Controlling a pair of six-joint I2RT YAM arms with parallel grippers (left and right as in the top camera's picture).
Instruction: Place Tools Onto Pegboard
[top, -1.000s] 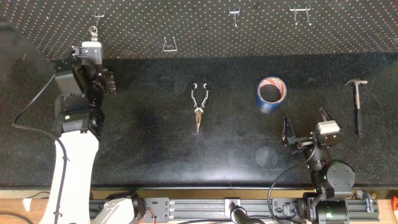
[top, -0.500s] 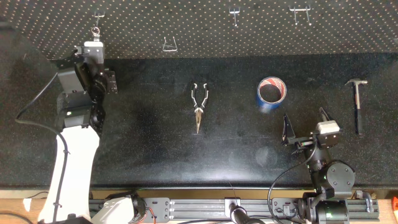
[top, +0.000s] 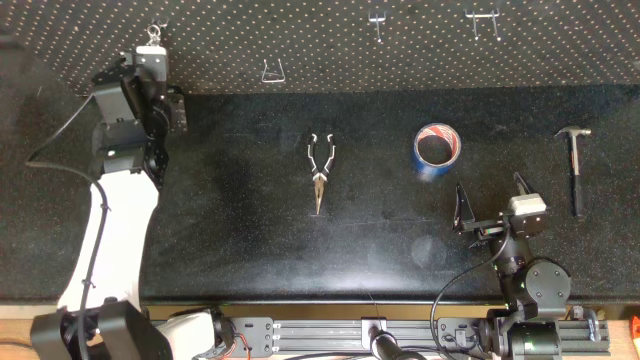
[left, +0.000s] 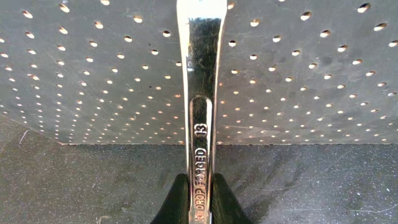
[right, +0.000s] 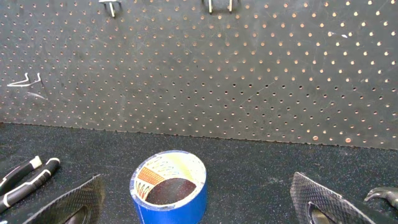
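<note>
Item: wrench (left: 203, 74), flat steel, upright against the pegboard (left: 311, 74), at the upper left of the top view.
Left gripper (left: 199, 199): clamped on the wrench's lower shank, fingers either side of the flat.
Right gripper (top: 490, 200): fingers spread wide, holding nothing, lower right of the top view.
Handling: likely rigid, smooth and slippery, and moderately heavy for its size. A firm hold low on the shank leaves the top end free for a hook.
Also on the table: pliers (top: 320, 165) centre, tape roll (top: 437, 148) right of centre, hammer (top: 575, 170) far right.
</note>
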